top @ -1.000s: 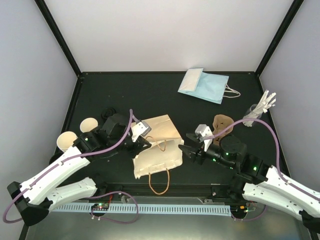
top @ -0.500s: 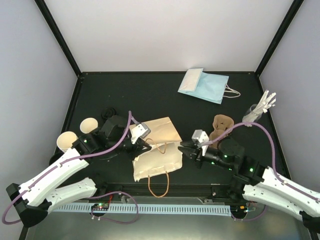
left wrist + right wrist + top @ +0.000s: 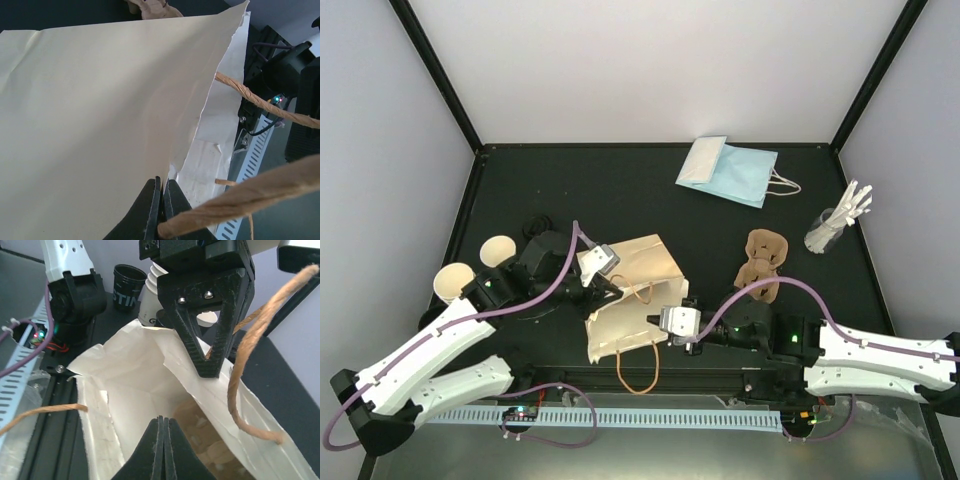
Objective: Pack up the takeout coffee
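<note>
"How does the bag lie?"

"The paper bag (image 3: 645, 262) is on its side on the table. The left gripper (image 3: 161, 184) is pinched tight on the upper lip of its mouth. The right gripper (image 3: 162, 424) sits at the mouth with its fingers pressed together. Whether paper is caught between them cannot be told."

"And the coffee?"

"Neither gripper has it, and it is not seen inside the bag. A black round top (image 3: 534, 227) shows behind the left arm, near the lidless cups (image 3: 498, 250). That may be its lid, but it is half hidden."

"What could go wrong?"

"Most likely the thin, creased paper. If the two grippers pull apart they could tear the lip, or slip off it and let the mouth fall flat. The twine handle (image 3: 239, 365) hangs right by the right gripper and could snag it. And a bag on its side would tip a cup and might spill it."
</note>
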Robot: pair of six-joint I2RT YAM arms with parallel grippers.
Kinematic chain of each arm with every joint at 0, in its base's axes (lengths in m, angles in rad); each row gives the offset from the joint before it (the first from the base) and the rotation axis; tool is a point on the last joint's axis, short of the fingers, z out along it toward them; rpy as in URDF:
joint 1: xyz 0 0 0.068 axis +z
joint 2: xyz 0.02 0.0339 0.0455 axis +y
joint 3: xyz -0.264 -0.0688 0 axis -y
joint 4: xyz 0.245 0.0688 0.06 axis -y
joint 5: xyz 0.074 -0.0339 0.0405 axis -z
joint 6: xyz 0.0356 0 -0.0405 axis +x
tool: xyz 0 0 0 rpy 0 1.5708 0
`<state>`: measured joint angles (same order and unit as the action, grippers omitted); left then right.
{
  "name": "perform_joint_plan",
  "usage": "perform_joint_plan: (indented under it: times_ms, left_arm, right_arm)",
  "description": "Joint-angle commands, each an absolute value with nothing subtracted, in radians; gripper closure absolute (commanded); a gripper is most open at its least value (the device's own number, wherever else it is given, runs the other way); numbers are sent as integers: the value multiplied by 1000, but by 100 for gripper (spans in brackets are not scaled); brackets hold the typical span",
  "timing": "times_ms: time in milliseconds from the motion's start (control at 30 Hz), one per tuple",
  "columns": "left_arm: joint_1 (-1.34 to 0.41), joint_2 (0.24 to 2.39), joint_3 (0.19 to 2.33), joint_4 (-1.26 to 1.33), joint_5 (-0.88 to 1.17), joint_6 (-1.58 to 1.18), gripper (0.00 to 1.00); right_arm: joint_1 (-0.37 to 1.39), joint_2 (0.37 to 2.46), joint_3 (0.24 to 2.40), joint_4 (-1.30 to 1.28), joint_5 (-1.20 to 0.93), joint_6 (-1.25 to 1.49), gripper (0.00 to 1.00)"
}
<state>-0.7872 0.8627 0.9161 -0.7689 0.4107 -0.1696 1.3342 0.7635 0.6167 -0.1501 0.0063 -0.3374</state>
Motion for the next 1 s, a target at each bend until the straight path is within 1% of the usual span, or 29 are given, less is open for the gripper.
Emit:
perform_joint_plan:
  times_ms: [0, 267, 600, 767, 900, 967]
  left_arm:
    - [-793, 837, 924, -732, 407, -193, 99]
    - [-793, 830, 921, -725, 408, -194, 98]
    - [-793, 831, 920, -720, 414, -195, 99]
    - [-794, 834, 916, -713, 415, -196, 99]
    - [-793, 833, 914, -699, 415, -207, 98]
    - [-793, 832, 915, -690, 412, -217, 98]
  right_arm:
    - [1343, 782, 668, -163, 55, -485, 99]
    - [1342, 801, 689, -193, 118, -563, 99]
    - [1333, 759, 655, -178, 231, -624, 99]
    - [1309, 749, 664, -210, 195, -643, 99]
    - [1317, 784, 710, -300, 35, -728, 99]
    - [1336, 821, 743, -303, 26, -733, 99]
